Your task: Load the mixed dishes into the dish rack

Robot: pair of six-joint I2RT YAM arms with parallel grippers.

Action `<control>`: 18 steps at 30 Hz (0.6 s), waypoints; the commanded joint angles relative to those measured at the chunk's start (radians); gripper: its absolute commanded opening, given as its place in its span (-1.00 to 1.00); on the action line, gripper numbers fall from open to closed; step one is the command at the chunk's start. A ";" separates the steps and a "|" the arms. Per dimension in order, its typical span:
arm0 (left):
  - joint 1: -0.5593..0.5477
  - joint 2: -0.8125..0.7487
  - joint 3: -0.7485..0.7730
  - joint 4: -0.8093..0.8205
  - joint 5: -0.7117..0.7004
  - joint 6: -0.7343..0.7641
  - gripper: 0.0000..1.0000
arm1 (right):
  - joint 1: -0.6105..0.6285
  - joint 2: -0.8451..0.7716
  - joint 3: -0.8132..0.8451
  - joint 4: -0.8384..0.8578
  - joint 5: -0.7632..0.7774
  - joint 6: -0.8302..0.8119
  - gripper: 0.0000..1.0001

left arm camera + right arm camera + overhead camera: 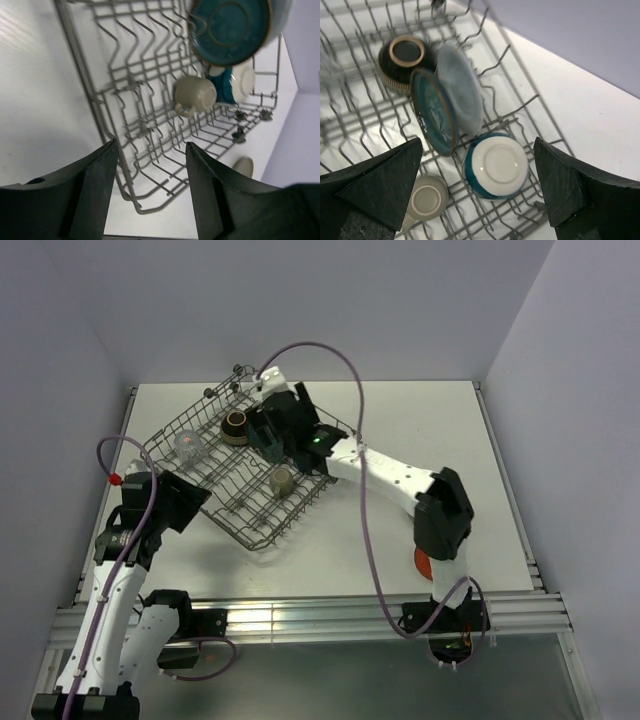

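Red-orange saucer (423, 562): largely hidden under the right arm (440, 515), near right; only a sliver shows. Dark teal dish (230, 25): cut off by the left wrist view's top edge. Clear glass (325, 62): blurred, cut off at the right wrist view's left edge.

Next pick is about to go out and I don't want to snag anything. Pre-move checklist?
1. Right gripper open, nothing held: ok.
2. Upturned bowl resting in the dish rack, not touching the gripper: ok.
3. Dark teal dish and pale blue plate on edge among the tines: ok.
4. Left gripper open, empty: ok.
5. All dishes loaded: not ok, red-orange saucer lies on the table.
6. Saucer rim free to grasp: cannot tell, right arm hides part.
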 commanded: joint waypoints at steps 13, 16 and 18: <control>-0.507 0.137 0.035 0.224 -0.024 -0.108 0.27 | -0.553 -0.459 -0.639 -0.221 -0.203 0.586 0.98; -0.603 0.173 0.056 0.232 -0.092 -0.133 0.27 | -0.622 -0.444 -0.724 -0.199 -0.226 0.618 0.92; -0.668 0.196 0.076 0.234 -0.124 -0.142 0.26 | -0.630 -0.406 -0.741 -0.201 -0.214 0.617 0.81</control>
